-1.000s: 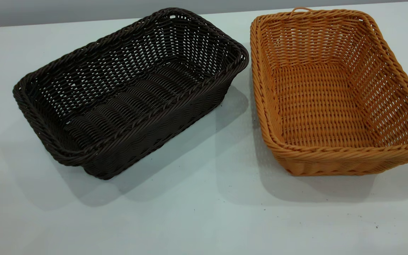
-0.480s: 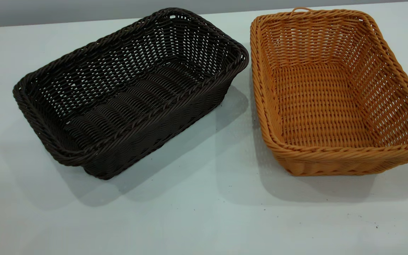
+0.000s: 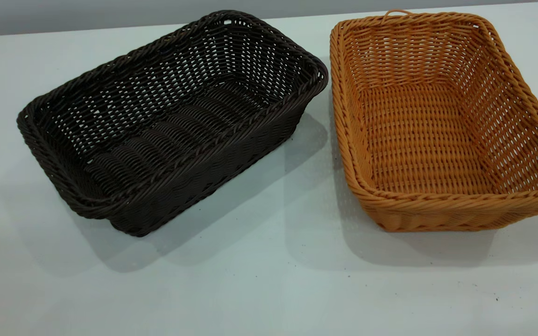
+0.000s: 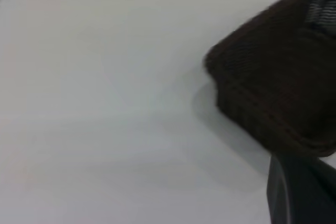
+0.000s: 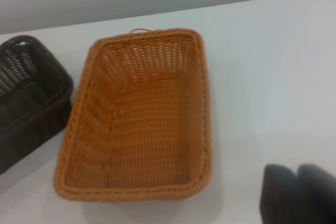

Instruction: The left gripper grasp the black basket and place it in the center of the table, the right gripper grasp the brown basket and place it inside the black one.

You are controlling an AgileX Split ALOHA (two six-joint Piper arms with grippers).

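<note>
Approach phase: left gripper (image 4: 302, 192) near black basket (image 3: 171, 121), finger state unclear. Best grip is the braided rim, lifting level toward table (image 3: 269, 289) centre.

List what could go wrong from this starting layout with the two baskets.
1. The black basket lies at an angle, its corner almost against the brown basket; dragging it to the table's middle may bump the brown one.
2. Both look the same size, so nesting could jam or sit crooked.
3. The open weave may snag a claw finger at the rim.
</note>
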